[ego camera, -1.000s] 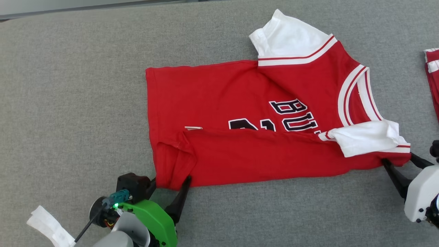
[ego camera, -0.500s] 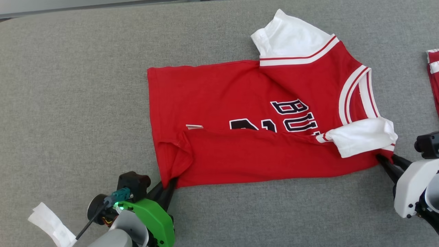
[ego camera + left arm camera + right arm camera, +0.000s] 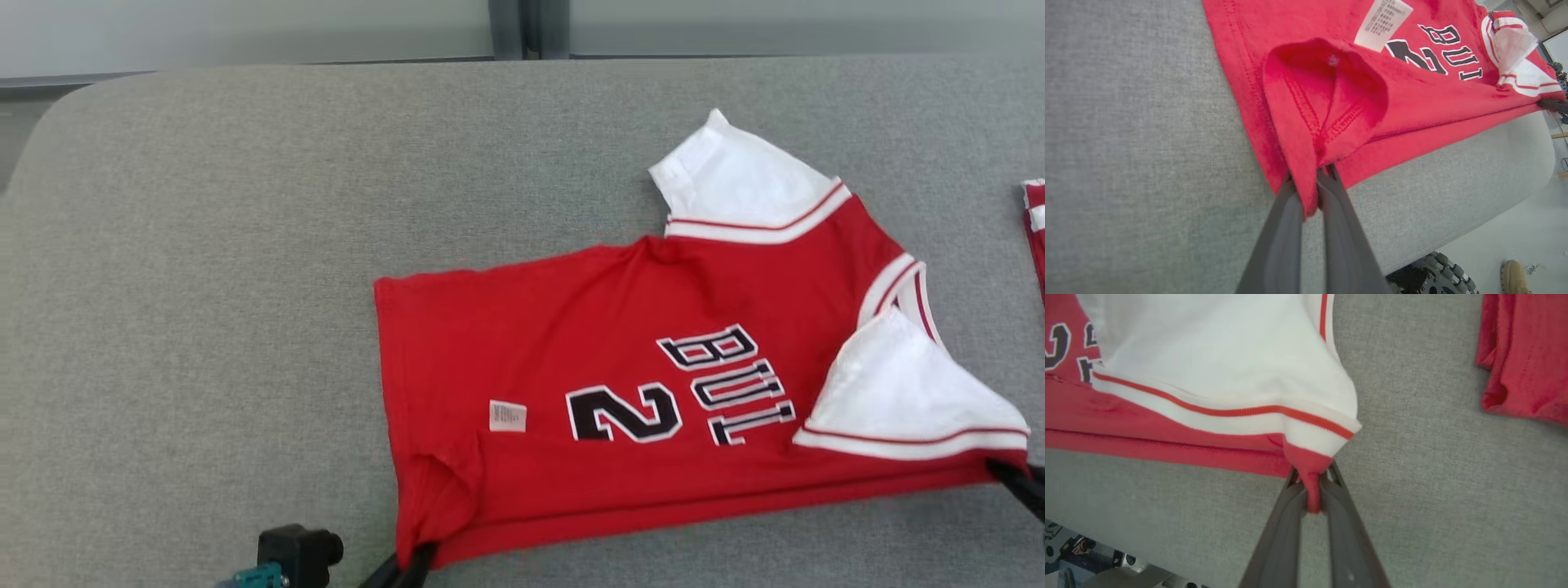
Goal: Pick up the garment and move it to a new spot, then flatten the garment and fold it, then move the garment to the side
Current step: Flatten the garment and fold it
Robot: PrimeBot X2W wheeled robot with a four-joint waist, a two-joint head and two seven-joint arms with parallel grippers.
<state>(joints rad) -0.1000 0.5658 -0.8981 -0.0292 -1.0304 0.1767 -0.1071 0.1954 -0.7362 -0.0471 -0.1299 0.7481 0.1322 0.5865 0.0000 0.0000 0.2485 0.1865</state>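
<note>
left claw (image 3: 1312, 179) clamping tight on the red jersey (image 3: 620, 327) by its 7 o'clock hem corner, right claw (image 3: 1312, 477) pinching shut on its 4 o'clock shoulder corner, jersey lying toward 4 o'clock on the grey counter (image 3: 204, 286)

Bright, even, diffuse light; soft faint shadows; wrist views wide-angle warped, slightly soft.

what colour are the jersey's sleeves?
White, with a thin red stripe near the seam with the red body; the sleeve shows best in the right wrist view.
</note>
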